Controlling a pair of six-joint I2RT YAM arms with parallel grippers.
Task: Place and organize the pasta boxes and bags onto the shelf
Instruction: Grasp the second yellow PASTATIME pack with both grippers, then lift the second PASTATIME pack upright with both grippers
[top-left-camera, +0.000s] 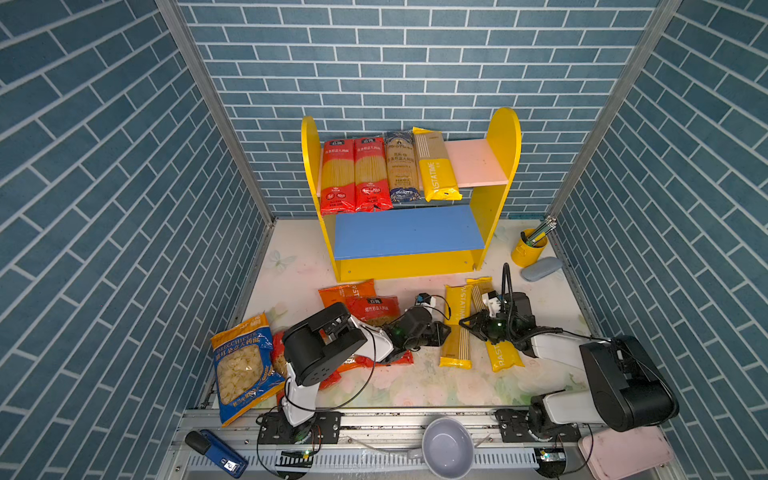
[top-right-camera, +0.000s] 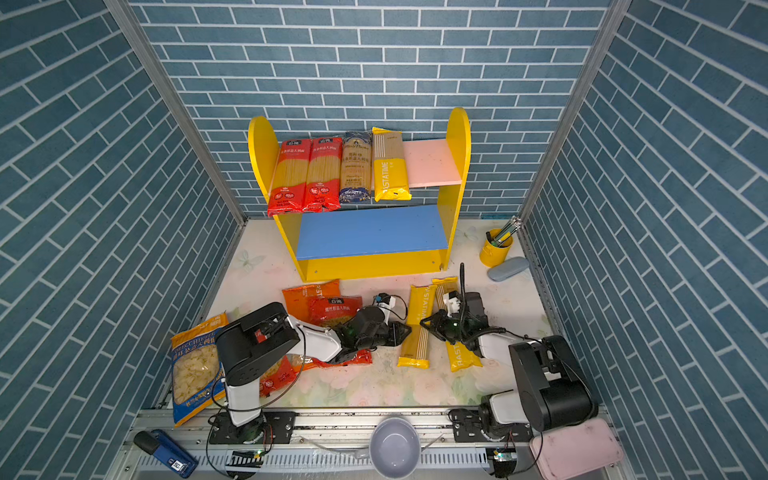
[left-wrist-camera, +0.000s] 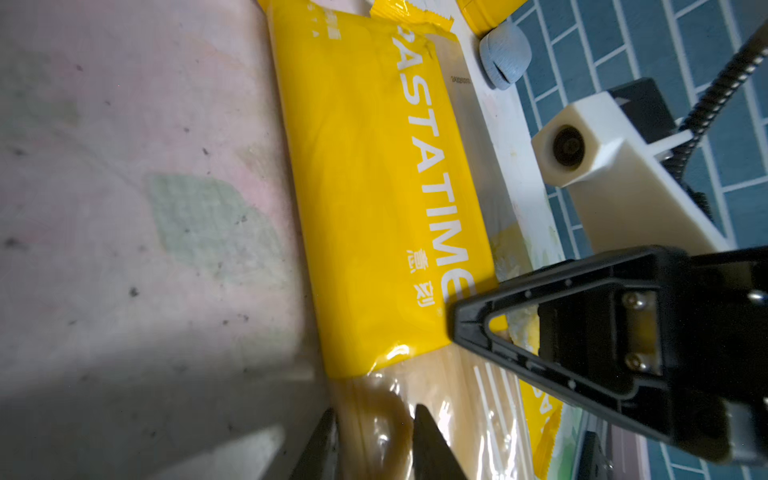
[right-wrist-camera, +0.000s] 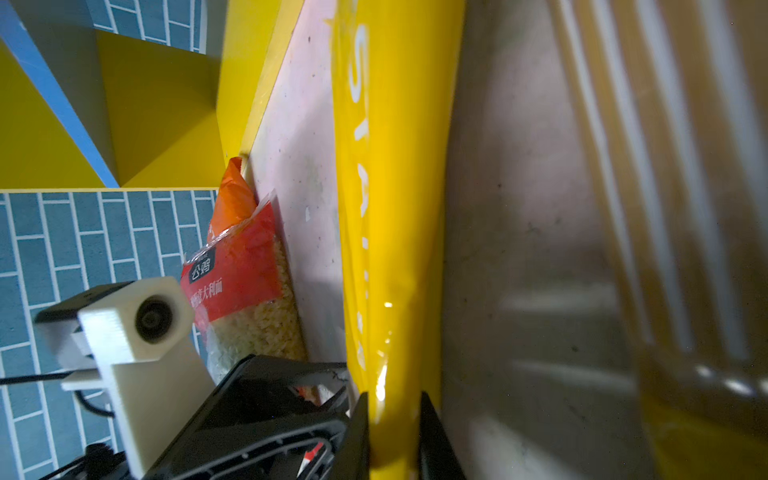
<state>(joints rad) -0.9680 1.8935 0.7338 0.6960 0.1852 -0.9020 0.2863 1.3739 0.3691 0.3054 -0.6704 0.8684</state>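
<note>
Two yellow spaghetti packs lie on the table in front of the shelf. My left gripper is still part open around the clear end of the left pack. My right gripper is shut on the same pack from the opposite side. The second yellow pack lies partly under the right arm. On the pink upper board lie two red packs, a dark-blue one and a yellow one. The blue lower board is bare.
An orange bag and a red bag lie left of centre, and a blue-orange bag leans at the left edge. A yellow pen cup and a grey case stand at the back right. A bowl sits in front.
</note>
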